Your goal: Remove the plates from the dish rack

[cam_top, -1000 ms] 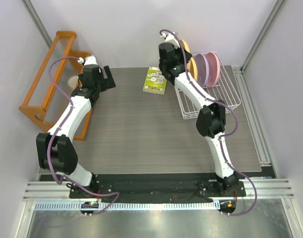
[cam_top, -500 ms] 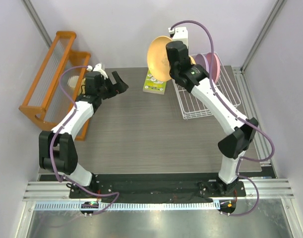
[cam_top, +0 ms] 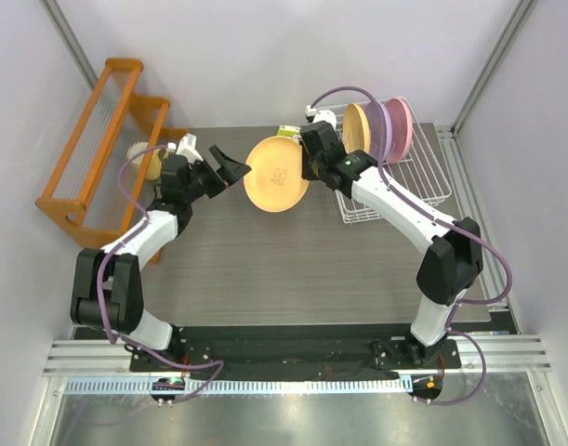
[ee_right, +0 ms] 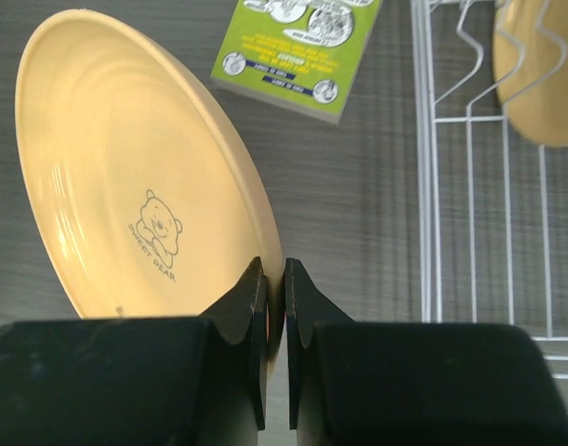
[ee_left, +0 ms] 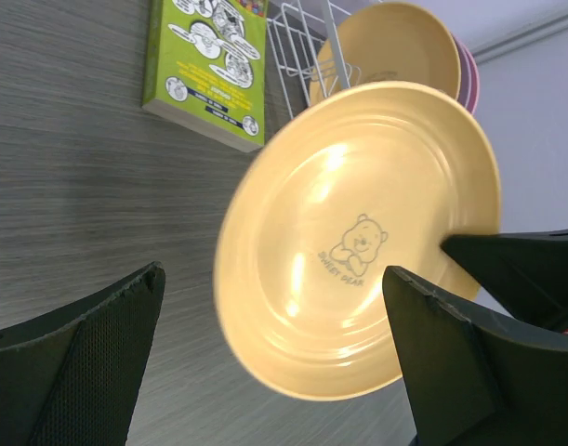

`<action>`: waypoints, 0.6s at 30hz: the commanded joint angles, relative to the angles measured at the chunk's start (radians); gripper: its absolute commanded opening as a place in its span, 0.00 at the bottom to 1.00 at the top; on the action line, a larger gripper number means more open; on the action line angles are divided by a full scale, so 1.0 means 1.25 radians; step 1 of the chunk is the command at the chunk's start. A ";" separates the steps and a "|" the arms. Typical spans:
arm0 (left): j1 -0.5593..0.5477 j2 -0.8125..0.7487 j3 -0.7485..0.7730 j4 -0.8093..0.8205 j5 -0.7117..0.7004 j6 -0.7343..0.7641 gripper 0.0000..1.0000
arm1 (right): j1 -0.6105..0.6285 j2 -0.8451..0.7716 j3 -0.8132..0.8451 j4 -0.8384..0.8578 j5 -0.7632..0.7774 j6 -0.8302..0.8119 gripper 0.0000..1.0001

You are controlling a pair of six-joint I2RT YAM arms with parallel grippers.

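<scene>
Plates, four in view, one out of the rack and three in it.

1. Held orange-yellow plate (cam_top: pixel 277 174): out of the rack, in the air over the desk (cam_top: pixel 265 269), left of the dish rack (cam_top: pixel 418 177) and between the two grippers. It stands tilted on edge, with a small bear drawing and the words "SWEET BEAR" on its inner face. The right gripper (ee_right: pixel 274 279) pinches its rim, one finger on each face. From above it hides part of the booklet (cam_top: pixel 288 133).

2. Dish rack: white wire, at the far right of the desk. Contents, upright on edge in a row at its far end:
- second orange-yellow plate (cam_top: pixel 357 127), leftmost
- lilac plate (cam_top: pixel 376 125), in the middle
- pink plate (cam_top: pixel 402 130), rightmost
The near part of the rack shows bare wire.

3. Left gripper (cam_top: pixel 235 165): fingers spread wide, holding nothing, level with the held plate's left rim. Its wrist view shows the plate between the two fingers; contact cannot be told.

4. Booklet: green and white, flat on the desk, just left of the dish rack at the far edge.

5. Orange wooden rack (cam_top: pixel 98 139): far left, beside the desk.
</scene>
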 commanded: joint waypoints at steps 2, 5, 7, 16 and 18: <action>0.002 -0.032 -0.034 0.139 0.042 -0.059 0.99 | 0.004 -0.093 -0.044 0.125 -0.088 0.091 0.02; 0.003 -0.037 -0.061 0.154 0.031 -0.061 0.98 | 0.004 -0.108 -0.067 0.147 -0.117 0.116 0.02; 0.002 -0.046 -0.090 0.171 0.021 -0.067 0.97 | 0.004 -0.115 -0.077 0.158 -0.125 0.129 0.02; 0.003 -0.063 -0.137 0.219 0.006 -0.071 0.43 | 0.003 -0.129 -0.130 0.208 -0.188 0.191 0.02; 0.002 -0.072 -0.143 0.207 0.001 -0.066 0.17 | 0.003 -0.129 -0.135 0.208 -0.187 0.192 0.02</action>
